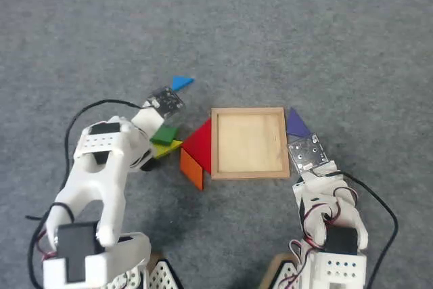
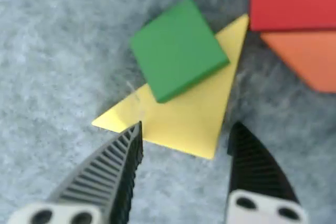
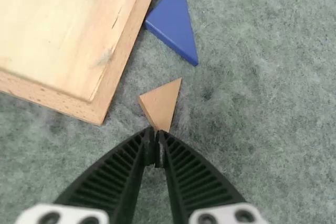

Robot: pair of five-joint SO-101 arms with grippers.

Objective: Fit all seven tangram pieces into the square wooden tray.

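Note:
The square wooden tray point(image 1: 249, 170) lies at the table's middle with nothing in it. A red triangle point(image 1: 200, 143) touches its left side, and an orange piece point(image 1: 191, 167) lies against the red triangle. A green square point(image 2: 177, 48) rests on a yellow triangle point(image 2: 184, 121). My left gripper point(image 2: 184, 137) is open, its fingertips on either side of the yellow triangle's near corner. A blue triangle point(image 3: 174, 22) lies by the tray's right corner. A small tan triangle point(image 3: 161, 102) lies just in front of my right gripper point(image 3: 156, 136), which is shut, its tips at the triangle's corner. A light-blue triangle point(image 1: 181, 83) lies apart, farther back.
Grey carpet point(image 1: 304, 52) covers the table, with open room behind the tray and to the far right. The left arm point(image 1: 108, 160) stands over the area left of the pieces. The right arm's base point(image 1: 331, 235) is near the front edge.

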